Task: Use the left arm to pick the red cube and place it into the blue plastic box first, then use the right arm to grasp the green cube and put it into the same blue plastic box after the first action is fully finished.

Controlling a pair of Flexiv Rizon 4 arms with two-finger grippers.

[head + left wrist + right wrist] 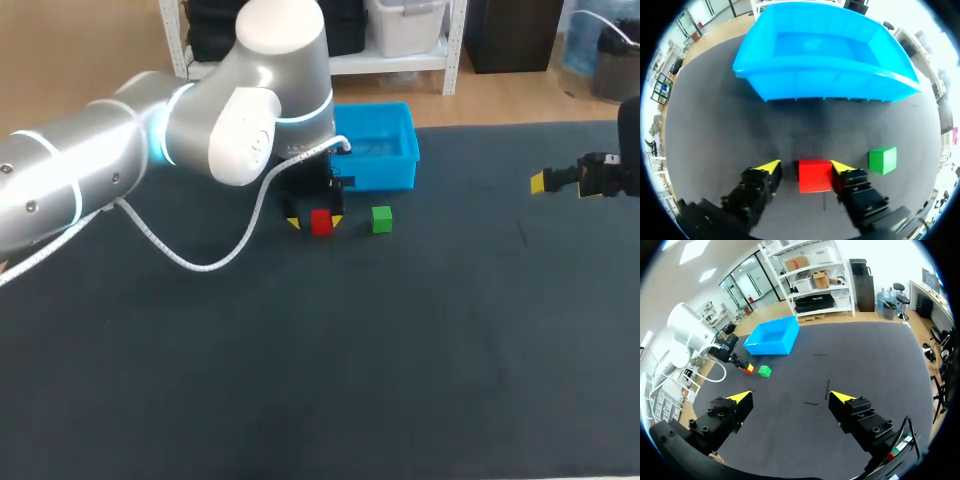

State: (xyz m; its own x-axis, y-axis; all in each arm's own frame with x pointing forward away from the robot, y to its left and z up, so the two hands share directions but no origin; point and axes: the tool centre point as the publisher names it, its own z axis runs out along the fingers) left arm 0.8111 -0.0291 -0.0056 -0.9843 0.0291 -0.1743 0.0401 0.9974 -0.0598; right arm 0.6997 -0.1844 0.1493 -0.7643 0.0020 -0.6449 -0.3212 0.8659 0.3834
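Left gripper (805, 166), jaws parted around red cube (815, 175): sits flat on table (715, 125) between the fingertips, close against one, gap at the other. Matte, uniformly red. Green cube (883, 160) just beside; blue plastic box (820, 80) beyond. Right gripper (790, 399) wide open, well apart.

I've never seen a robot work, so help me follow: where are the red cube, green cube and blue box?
red cube (815, 175), left wrist view, on its top face.
green cube (381, 219), head view, on its middle.
blue box (825, 84), left wrist view, on its near outer wall.
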